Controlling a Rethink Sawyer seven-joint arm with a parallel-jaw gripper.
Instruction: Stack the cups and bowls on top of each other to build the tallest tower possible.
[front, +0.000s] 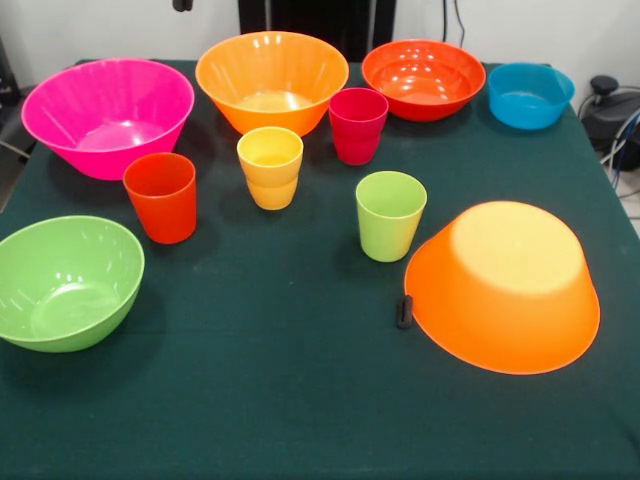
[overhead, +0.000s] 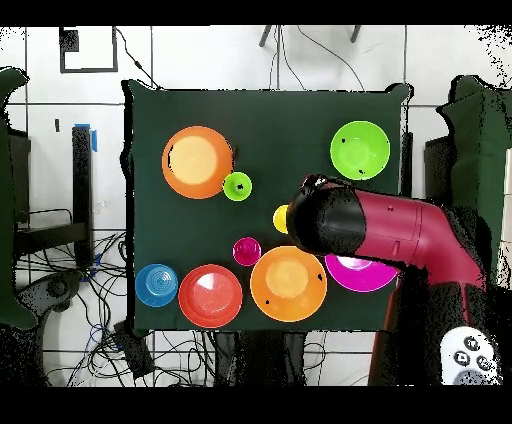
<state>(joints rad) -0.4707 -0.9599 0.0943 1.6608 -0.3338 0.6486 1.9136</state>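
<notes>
- Nearest on the dark green table (front: 300, 400), at the left, a lime green bowl (front: 62, 283) sits upright and empty.
- At the right, an orange bowl (front: 503, 286) lies upside down; a small black piece (front: 404, 311) sits at its left rim.
- Just left of that bowl and a little farther back stands a lime green cup (front: 389, 214), upright.
- Farther back, an orange-red cup (front: 161, 196) stands at the left and a yellow cup (front: 270, 166) near the middle.
- A crimson cup (front: 357, 125) stands behind, close beside the second orange bowl (front: 271, 78).
- Along the far edge, left to right: a pink bowl (front: 107, 114), that upright orange bowl, a red-orange bowl (front: 423, 78), a small blue bowl (front: 530, 95).
- From above, the red and black arm (overhead: 380, 232) reaches over the pink bowl; I cannot tell how the gripper stands.
</notes>
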